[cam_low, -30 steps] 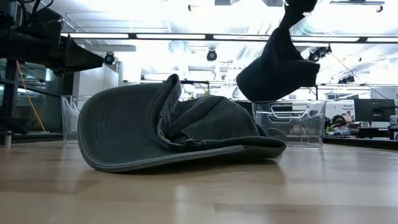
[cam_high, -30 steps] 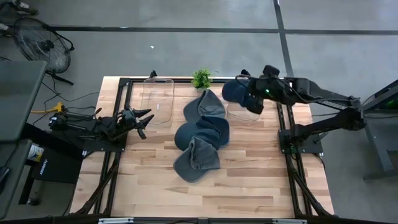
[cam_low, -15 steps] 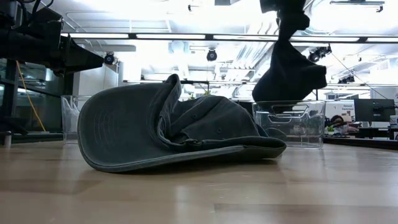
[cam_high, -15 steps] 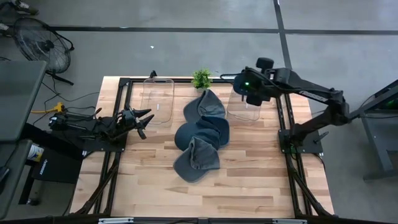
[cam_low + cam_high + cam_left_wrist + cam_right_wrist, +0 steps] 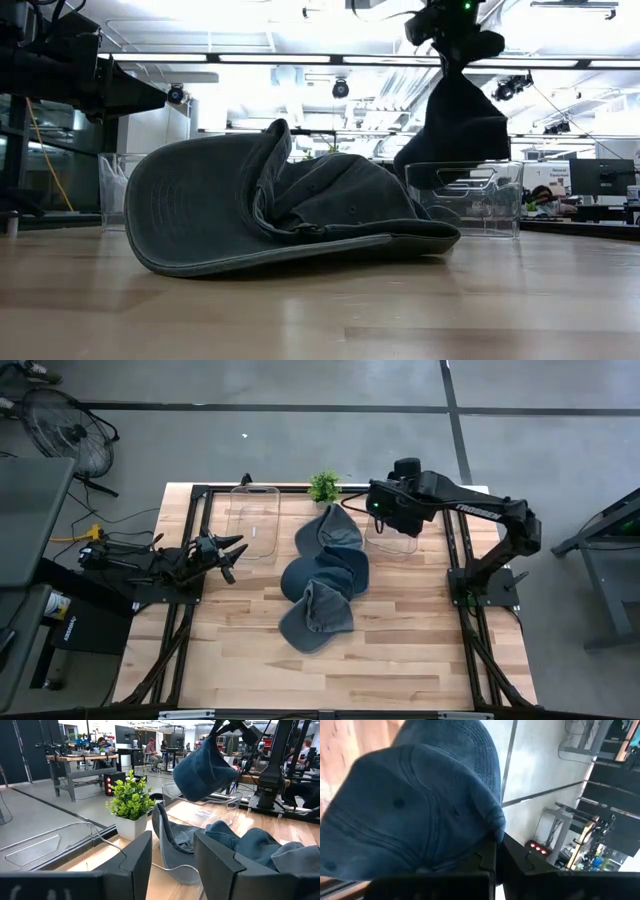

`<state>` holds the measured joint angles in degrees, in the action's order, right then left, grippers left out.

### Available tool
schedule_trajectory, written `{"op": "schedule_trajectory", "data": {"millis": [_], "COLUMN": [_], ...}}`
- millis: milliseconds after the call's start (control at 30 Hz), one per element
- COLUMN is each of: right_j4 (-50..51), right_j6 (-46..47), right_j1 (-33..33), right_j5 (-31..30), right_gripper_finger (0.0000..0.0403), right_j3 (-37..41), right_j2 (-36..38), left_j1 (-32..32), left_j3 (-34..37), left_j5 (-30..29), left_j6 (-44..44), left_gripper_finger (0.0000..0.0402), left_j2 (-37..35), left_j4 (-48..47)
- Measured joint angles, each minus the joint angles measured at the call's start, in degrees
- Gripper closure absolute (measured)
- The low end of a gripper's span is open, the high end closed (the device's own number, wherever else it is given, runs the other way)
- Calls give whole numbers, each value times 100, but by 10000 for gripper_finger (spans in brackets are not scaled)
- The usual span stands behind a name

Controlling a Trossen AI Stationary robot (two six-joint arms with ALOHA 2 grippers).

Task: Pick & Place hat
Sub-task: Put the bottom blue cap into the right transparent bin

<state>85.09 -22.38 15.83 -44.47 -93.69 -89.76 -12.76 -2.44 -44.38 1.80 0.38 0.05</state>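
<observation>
Since a second ago the right gripper, clamped on a blue hat, turned while above the clear bin; next it should lower and release, while the left gripper waits half-open at the table's left edge.

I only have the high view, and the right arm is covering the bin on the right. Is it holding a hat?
Observer: Yes. In the low view a dark hat hangs from the right gripper, which is shut on it.
Operator: Is it in the bin?
Observer: Not released. Its lower edge is about level with the rim of the clear bin.
Operator: And the left arm?
Observer: The left gripper waits at the table's left edge. Its wrist view shows open fingers with nothing between them.
</observation>
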Motion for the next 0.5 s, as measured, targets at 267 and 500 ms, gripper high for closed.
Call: {"op": "schedule_trajectory", "data": {"millis": [267,500], "right_j4": [341,492], "right_j6": [1500,2119], "right_j1": [25,254], "right_j5": [301,1013], "right_gripper_finger": [402,402], "right_j3": [0,0], "right_j2": [126,147], "left_j1": [0,-1], "left_j3": [0,0], "left_j5": [0,0], "left_j6": [0,0], "left_gripper_finger": [259,259], "left_j2": [1,1], "left_j4": [0,0]}}
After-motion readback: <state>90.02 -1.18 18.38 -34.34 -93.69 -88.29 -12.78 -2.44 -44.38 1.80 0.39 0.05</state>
